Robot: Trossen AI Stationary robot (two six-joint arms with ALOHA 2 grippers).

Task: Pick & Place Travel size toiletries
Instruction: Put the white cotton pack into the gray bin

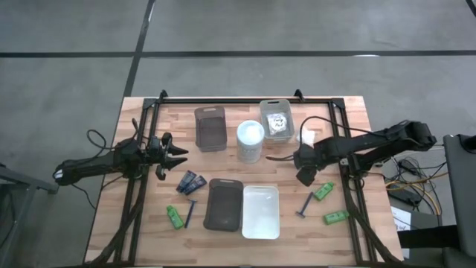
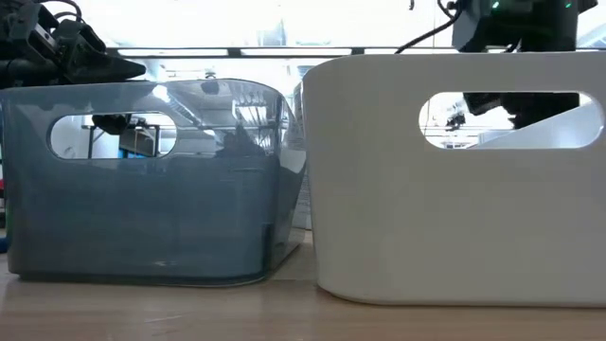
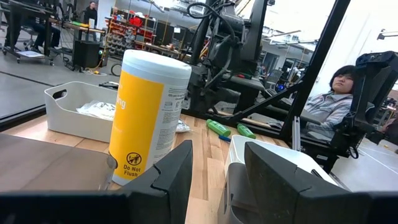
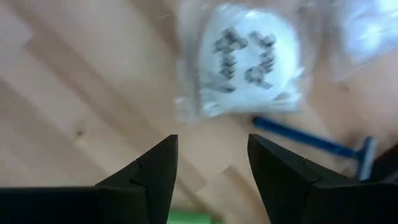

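My right gripper [image 1: 304, 173] [image 4: 212, 168] points down over the table's right half, open, with nothing between its fingers. Below it a white clear-wrapped packet [image 4: 242, 59] lies flat on the wood, with a blue razor [image 4: 311, 143] beside it. On the right also lie a razor [image 1: 306, 205] and two green bottles [image 1: 323, 191] [image 1: 335, 217]. Two navy tubes [image 1: 191, 182], a green bottle [image 1: 174, 217] and another razor [image 1: 190, 212] lie on the left. My left gripper [image 1: 178, 154] [image 3: 217, 180] waits at the left, level and open.
A grey tray [image 1: 223, 205] and a white tray [image 1: 261, 211] stand at the near middle. A clear tray [image 1: 210, 128], a tall white cylinder [image 1: 251, 141] and a tray holding packets [image 1: 277, 120] stand farther back. A person sits beyond the table [image 3: 336, 93].
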